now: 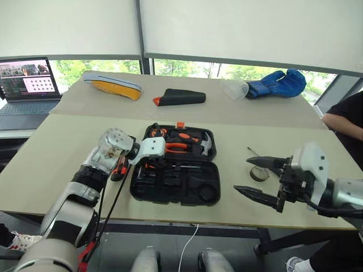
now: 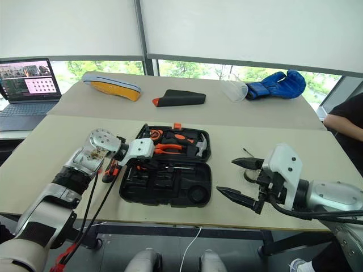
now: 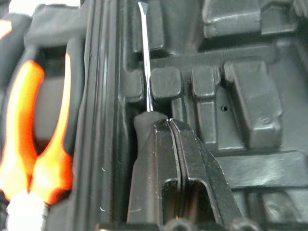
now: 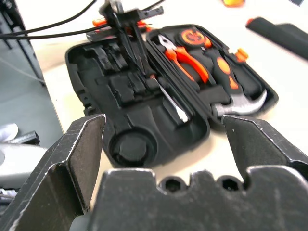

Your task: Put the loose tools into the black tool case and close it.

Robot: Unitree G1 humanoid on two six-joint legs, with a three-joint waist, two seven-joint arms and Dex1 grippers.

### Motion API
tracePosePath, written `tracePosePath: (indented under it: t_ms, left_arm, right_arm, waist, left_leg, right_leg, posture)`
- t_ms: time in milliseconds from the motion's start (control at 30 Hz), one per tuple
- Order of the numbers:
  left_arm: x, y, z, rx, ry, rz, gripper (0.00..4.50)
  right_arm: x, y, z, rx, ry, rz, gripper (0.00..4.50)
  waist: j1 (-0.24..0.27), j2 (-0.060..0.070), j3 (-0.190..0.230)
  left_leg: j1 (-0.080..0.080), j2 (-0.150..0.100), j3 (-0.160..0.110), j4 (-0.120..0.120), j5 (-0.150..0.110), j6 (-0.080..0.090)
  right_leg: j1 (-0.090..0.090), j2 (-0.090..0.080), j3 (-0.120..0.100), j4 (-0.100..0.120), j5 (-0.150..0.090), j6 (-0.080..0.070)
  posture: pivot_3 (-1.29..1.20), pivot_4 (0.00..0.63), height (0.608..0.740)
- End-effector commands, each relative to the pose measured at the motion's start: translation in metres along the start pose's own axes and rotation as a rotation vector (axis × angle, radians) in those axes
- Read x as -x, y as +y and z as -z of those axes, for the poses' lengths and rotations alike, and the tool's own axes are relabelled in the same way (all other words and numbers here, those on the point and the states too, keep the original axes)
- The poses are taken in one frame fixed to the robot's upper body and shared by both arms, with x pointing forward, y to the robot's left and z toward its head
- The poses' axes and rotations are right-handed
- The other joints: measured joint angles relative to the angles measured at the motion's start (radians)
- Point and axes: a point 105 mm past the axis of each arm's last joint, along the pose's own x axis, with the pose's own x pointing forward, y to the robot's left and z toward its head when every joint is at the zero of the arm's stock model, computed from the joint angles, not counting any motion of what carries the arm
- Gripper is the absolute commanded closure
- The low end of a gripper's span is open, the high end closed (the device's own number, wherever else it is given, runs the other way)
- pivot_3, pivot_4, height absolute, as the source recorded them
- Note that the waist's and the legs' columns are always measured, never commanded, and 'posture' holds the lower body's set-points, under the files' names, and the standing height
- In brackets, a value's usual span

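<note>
Your left gripper (image 3: 171, 126) is clenched over the open case (image 1: 170, 190), touching a screwdriver (image 3: 147, 72); your right gripper (image 1: 256, 177) gapes empty.

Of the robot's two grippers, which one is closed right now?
The left gripper, down inside the open black tool case: its fingers are pressed together beside a screwdriver. The right gripper hangs beside the case with fingers spread wide, empty.

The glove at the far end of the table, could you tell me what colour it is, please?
The glove is blue, clearest in the left eye view.
</note>
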Motion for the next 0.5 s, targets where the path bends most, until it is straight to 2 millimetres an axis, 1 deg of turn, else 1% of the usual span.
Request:
tracePosePath:
  t_ms: [33, 67, 167, 267, 300, 333, 367, 433, 500]
  left_arm:
    - [0.043, -0.002, -0.056, 0.040, -0.246, 0.060, 3.43]
    - [0.050, -0.006, -0.065, 0.053, -0.282, 0.082, 3.00]
    - [0.064, -0.016, -0.090, 0.087, -0.368, 0.148, 1.99]
    - [0.065, -0.025, -0.103, 0.083, -0.391, 0.207, 0.90]
    - [0.062, -0.029, -0.107, 0.061, -0.393, 0.232, 0.60]
    - [0.059, -0.033, -0.110, 0.044, -0.394, 0.254, 0.17]
    - [0.056, -0.036, -0.113, 0.030, -0.399, 0.272, 0.08]
    - [0.051, -0.039, -0.116, 0.017, -0.405, 0.293, 0.08]
    - [0.047, -0.041, -0.118, 0.001, -0.409, 0.304, 0.08]
  right_arm:
    - [0.024, -0.022, 0.009, -0.069, 0.039, 0.144, 0.00]
    - [0.029, -0.028, 0.014, -0.092, 0.061, 0.178, 0.00]
    - [0.046, -0.055, 0.034, -0.146, 0.143, 0.308, 0.00]
    - [0.056, -0.076, 0.053, -0.156, 0.243, 0.387, 0.00]
    - [0.058, -0.088, 0.065, -0.155, 0.309, 0.423, 0.00]
    - [0.059, -0.098, 0.074, -0.146, 0.357, 0.447, 0.00]
    - [0.058, -0.105, 0.081, -0.139, 0.392, 0.455, 0.00]
    - [0.053, -0.114, 0.091, -0.144, 0.430, 0.450, 0.00]
    - [0.048, -0.123, 0.102, -0.152, 0.472, 0.453, 0.00]
  waist:
    - [-0.002, 0.000, 0.000]
    - [-0.003, 0.000, 0.000]
    - [-0.007, 0.000, 0.000]
    - [-0.010, 0.002, 0.000]
    - [-0.011, 0.002, 0.000]
    - [-0.013, 0.002, 0.000]
    - [-0.014, 0.002, 0.000]
    - [-0.015, 0.002, 0.000]
    - [-0.018, 0.003, 0.000]
  left_leg:
    - [-0.002, 0.001, 0.000, 0.000, 0.000, 0.000]
    - [-0.002, 0.001, 0.000, 0.000, 0.000, 0.000]
    - [-0.003, 0.000, -0.001, -0.001, -0.001, 0.001]
    - [-0.003, -0.001, -0.001, -0.001, -0.001, 0.001]
    - [-0.002, -0.001, -0.001, -0.001, -0.001, 0.001]
    - [-0.002, -0.001, 0.000, -0.001, -0.001, 0.001]
    - [-0.002, -0.001, 0.000, -0.001, -0.001, 0.001]
    - [-0.001, -0.001, 0.000, 0.000, -0.001, 0.001]
    - [-0.001, -0.001, 0.000, 0.000, -0.001, 0.001]
  right_leg:
    - [-0.001, 0.001, 0.000, 0.000, 0.000, 0.000]
    - [-0.001, 0.001, 0.000, 0.000, 0.002, 0.004]
    - [-0.001, 0.001, 0.000, -0.001, 0.002, 0.004]
    - [-0.001, 0.000, 0.000, -0.001, 0.001, 0.006]
    - [-0.001, -0.001, 0.000, -0.001, 0.000, 0.007]
    - [0.000, 0.000, 0.000, -0.001, 0.000, 0.007]
    - [-0.001, 0.000, 0.000, -0.001, 0.000, 0.006]
    - [0.000, 0.000, 0.001, -0.001, -0.002, 0.001]
    - [0.000, 0.000, 0.001, 0.000, -0.002, 0.001]
  posture:
    - [0.00, 0.150, 0.734]
    - [0.00, 0.150, 0.734]
    - [0.00, 0.150, 0.734]
    - [0.00, 0.150, 0.734]
    - [0.00, 0.150, 0.734]
    - [0.00, 0.150, 0.734]
    - [0.00, 0.150, 0.734]
    - [0.00, 0.150, 0.734]
    - [0.00, 0.150, 0.734]
